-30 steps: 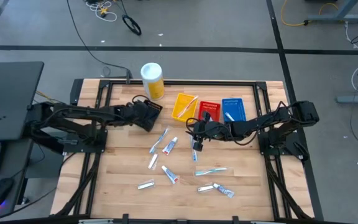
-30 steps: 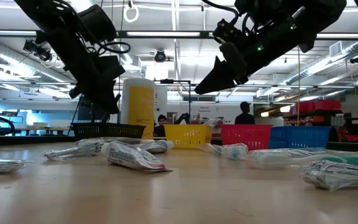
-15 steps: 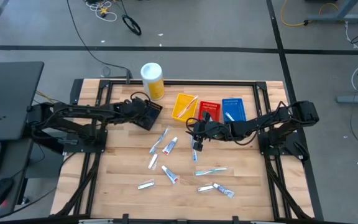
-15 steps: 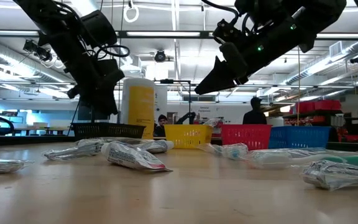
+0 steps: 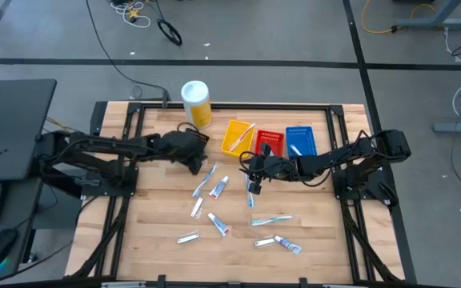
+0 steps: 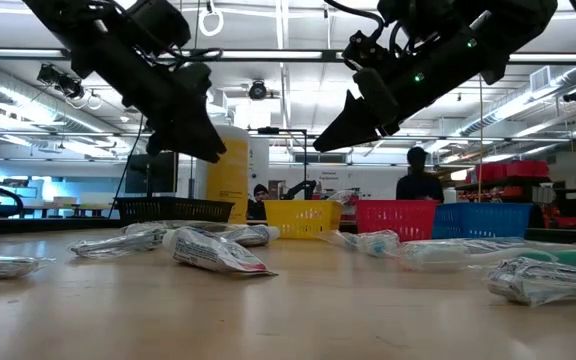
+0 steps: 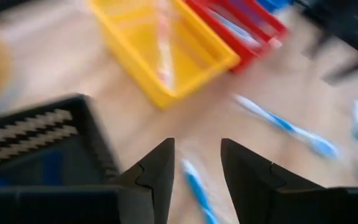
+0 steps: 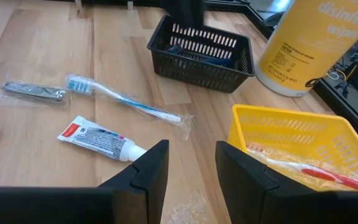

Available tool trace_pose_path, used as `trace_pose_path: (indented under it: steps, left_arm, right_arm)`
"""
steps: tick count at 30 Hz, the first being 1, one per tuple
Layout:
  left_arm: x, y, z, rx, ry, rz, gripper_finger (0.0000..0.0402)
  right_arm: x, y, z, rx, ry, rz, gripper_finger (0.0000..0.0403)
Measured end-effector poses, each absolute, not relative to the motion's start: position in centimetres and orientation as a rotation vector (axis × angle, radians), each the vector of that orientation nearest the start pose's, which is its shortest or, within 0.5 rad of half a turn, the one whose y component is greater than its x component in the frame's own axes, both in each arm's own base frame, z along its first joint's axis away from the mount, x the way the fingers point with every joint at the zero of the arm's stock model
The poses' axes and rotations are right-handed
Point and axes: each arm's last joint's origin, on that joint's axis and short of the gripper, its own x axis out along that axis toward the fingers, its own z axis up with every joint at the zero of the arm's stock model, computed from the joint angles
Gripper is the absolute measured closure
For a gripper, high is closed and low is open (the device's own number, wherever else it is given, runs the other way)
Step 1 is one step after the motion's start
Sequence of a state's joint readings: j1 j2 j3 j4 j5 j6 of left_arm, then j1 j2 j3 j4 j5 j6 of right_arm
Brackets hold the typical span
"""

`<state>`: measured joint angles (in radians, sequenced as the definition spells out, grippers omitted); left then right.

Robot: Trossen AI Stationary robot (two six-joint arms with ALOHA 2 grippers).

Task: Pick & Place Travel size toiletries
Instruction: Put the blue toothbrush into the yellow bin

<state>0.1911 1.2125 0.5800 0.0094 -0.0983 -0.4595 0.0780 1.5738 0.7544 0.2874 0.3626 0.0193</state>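
Note:
Several small toiletries lie flat on the wooden table: a blue toothbrush in clear wrap (image 5: 206,178), a white toothpaste tube (image 5: 219,187), and more tubes and brushes nearer the front (image 5: 218,226) (image 5: 272,218). My left gripper (image 5: 196,158) is open and empty. It hangs above the table just past the black tray (image 7: 36,130), and the blue toothbrush (image 7: 197,186) shows between its fingertips. My right gripper (image 5: 250,170) is open and empty. It hovers above the table's middle, near the red tray (image 5: 268,142).
A tall yellow canister (image 5: 196,102) stands at the far edge. Yellow (image 5: 237,136), red and blue (image 5: 300,140) trays sit in a row at the back; the yellow one holds a pink brush (image 8: 309,168). The front of the table has loose items and bare wood between them.
My left gripper has swung from over the black tray toward the table's right and near side, toward the blue toothbrush. Its fingers have tipped, and in the low view they now slant down and to the right. My right arm has kept still.

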Motion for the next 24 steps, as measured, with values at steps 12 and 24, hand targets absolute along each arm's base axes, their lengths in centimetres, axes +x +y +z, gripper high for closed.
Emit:
trace_pose_path:
  steps: [12, 24]
  left_arm:
    - [24.3, -2.4, 17.9, -0.358, 0.679, 0.247, 0.0235]
    - [24.6, -4.5, 13.6, -0.363, 0.800, 0.452, 0.0215]
  right_arm:
    - [31.3, 1.4, 18.1, -0.097, 0.524, -0.276, 0.0262]
    - [31.3, 1.5, 18.0, -0.063, 0.531, -0.255, 0.0262]
